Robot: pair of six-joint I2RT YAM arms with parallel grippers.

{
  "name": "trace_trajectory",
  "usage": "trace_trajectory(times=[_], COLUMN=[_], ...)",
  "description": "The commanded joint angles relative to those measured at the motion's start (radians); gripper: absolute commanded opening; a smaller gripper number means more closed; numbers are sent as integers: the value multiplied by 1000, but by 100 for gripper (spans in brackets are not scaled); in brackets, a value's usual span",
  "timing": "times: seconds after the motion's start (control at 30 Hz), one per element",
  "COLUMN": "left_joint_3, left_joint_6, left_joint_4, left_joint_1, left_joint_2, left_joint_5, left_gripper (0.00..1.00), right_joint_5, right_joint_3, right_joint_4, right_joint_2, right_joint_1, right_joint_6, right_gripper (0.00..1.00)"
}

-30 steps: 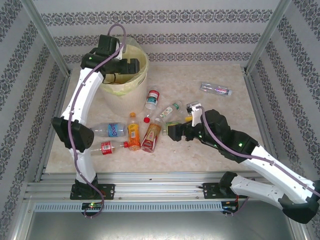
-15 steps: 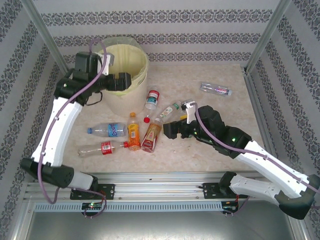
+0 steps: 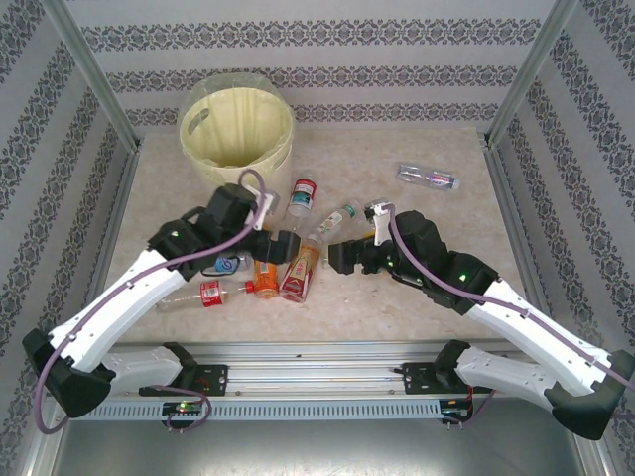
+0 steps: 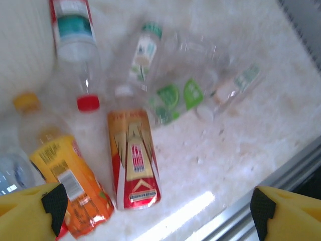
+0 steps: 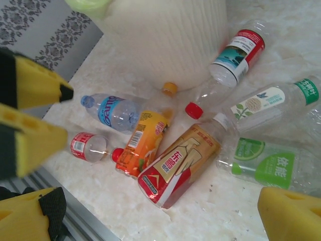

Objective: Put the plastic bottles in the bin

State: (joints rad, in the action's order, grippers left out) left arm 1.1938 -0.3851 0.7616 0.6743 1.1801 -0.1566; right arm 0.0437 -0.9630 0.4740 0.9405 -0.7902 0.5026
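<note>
Carrying everything: table (image 3: 476,213), pale marbled top, patterned walls on three sides.
Bin: bin (image 3: 243,177), round, cream-white, pale yellow-green liner, upright at the far left of the table.
Left gripper: left gripper (image 3: 290,245), above the orange bottle (image 3: 265,278) and the red-gold bottle (image 3: 300,278); jaws spread wide, nothing between the yellow pads.
Right gripper: right gripper (image 3: 334,258), just right of the red-gold bottle, pointing toward it; jaws at full spread, empty.
Blue-label bottle: blue-label bottle (image 5: 113,111), clear, blue cap, on its side at the left of the group, partly under the left arm in the top view.
Red-gold bottle: on its side, touching the orange bottle.
Orange bottle: orange-filled, orange cap toward the bin, on its side.
Teal-band bottle: teal-band bottle (image 3: 301,193), clear, red cap, lying nearest the bin.
Lime-label bottle: lime-label bottle (image 5: 266,165), clear, on its side beside the red-gold bottle, close under the right gripper.
Green-cap bottle: green-cap bottle (image 3: 342,216), clear, pale label, lying between the teal-band and lime-label bottles.
Red-label bottle: red-label bottle (image 5: 88,146), clear, red cap meeting the orange bottle, nearest the table's front edge.
Lone bottle: lone bottle (image 3: 429,178), clear, lying well apart at the far right.
</note>
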Motion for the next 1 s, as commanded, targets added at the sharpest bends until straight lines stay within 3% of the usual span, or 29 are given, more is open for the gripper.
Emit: trace_trajectory(times=[0.0, 0.1, 0.47, 0.97], left_joint_3=[-45, -82, -117, -6], left_joint_6=[-61, -72, -99, -100], left_joint_4=[-90, -115, -168, -48], left_joint_1=[58, 94, 100, 100], left_joint_2=[17, 53, 271, 514], left_joint_5=[40, 44, -12, 21], left_gripper=[95, 95, 97, 91], right_joint_5=[38, 62, 143, 167], right_joint_3=[27, 39, 110, 162], right_joint_4=[-7, 0, 6, 6], right_joint_2=[-27, -43, -124, -163], right_joint_1=[38, 71, 176, 209], right_joint_6=[23, 25, 72, 96], right_gripper=[98, 98, 98, 98])
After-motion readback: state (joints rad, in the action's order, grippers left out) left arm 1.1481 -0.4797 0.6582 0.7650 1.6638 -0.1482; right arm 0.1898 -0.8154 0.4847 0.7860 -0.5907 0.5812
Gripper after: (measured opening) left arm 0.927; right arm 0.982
